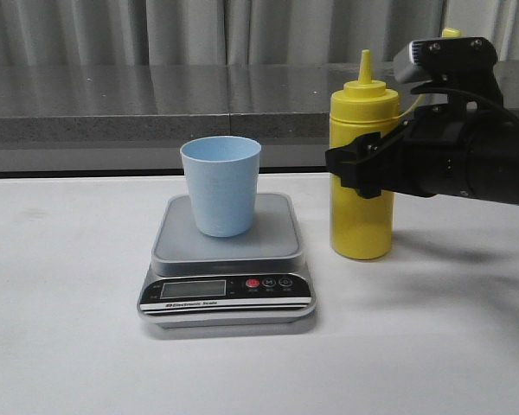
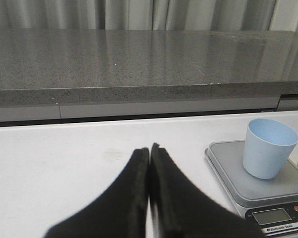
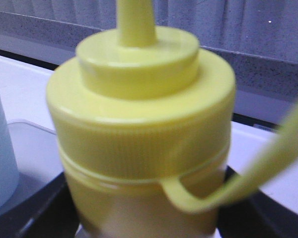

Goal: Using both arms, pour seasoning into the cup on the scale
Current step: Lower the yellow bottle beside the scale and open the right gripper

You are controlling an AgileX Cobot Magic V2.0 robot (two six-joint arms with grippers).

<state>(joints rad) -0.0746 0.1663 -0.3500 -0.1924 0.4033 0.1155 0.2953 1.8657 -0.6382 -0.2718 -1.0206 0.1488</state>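
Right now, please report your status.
Left gripper shut, empty. Right gripper around the bottle, grip unclear. Cup on scale. Nothing in the way.

Setting appeared to be a lab test bench: plain white counter, grey speckled stone ledge behind, pale curtains as backdrop, robot arm over it.
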